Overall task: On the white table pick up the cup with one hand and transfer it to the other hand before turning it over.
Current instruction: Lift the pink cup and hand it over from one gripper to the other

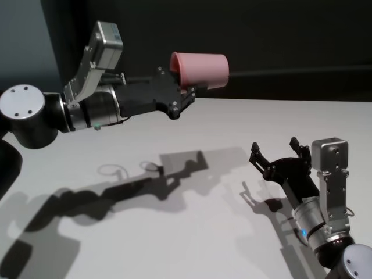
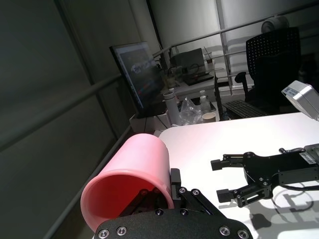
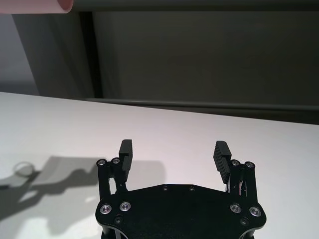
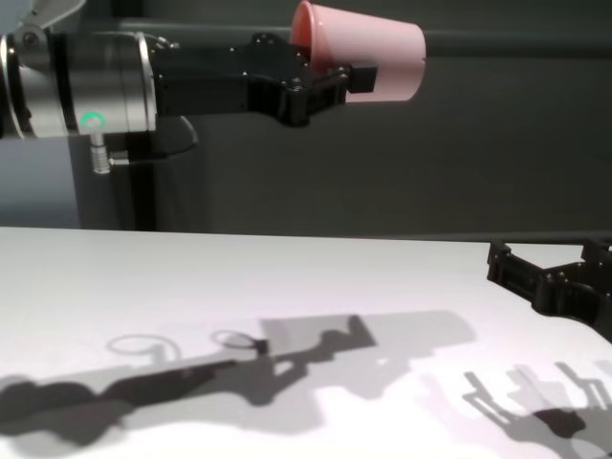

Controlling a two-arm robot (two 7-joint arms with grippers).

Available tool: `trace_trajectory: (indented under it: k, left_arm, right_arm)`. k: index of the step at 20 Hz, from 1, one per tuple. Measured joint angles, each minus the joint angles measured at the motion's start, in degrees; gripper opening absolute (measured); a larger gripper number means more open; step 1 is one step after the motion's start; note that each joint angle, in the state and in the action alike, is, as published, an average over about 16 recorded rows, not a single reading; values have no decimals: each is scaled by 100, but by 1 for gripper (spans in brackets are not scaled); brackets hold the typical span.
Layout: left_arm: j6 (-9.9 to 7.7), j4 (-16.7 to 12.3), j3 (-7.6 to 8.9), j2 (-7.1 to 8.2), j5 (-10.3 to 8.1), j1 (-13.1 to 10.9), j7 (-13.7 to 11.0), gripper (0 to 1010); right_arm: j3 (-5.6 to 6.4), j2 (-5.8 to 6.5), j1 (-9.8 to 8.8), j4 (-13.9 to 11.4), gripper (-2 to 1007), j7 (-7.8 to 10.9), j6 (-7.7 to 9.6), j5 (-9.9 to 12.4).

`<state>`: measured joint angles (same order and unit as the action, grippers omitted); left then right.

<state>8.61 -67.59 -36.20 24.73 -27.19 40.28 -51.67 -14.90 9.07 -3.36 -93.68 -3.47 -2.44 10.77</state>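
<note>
The salmon-pink cup (image 1: 200, 70) hangs on its side high above the far part of the white table (image 1: 192, 244), rim toward my left arm and base pointing right. My left gripper (image 1: 189, 92) is shut on the cup's rim wall, one finger inside the mouth and one outside, as the left wrist view shows on the cup (image 2: 134, 169). In the chest view the cup (image 4: 368, 59) sits at the top, well above the table (image 4: 191, 277). My right gripper (image 1: 274, 145) stands open and empty low over the table's right side, below and to the right of the cup, fingers (image 3: 125, 149) wide apart.
A dark wall runs behind the table's far edge. Arm shadows lie across the middle of the tabletop. Beyond the table, the left wrist view shows a desk with a monitor (image 2: 137, 74) and a black office chair (image 2: 271, 59).
</note>
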Motion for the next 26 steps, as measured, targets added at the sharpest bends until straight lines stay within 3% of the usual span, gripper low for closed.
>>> trace_trajectory:
  k: [18,22,26]
  left_arm:
    - [4,211,60,-88,-154,149,60,40]
    - [5,208,59,-87,-148,148,57,40]
    - [14,208,53,-86,-135,148,51,40]
  right_arm:
    - [1,-1,1,0,1002,16,0,6]
    - [39,-37,40,27,1002,277,19,218]
    - [94,-97,166,153,1002,748,119,712]
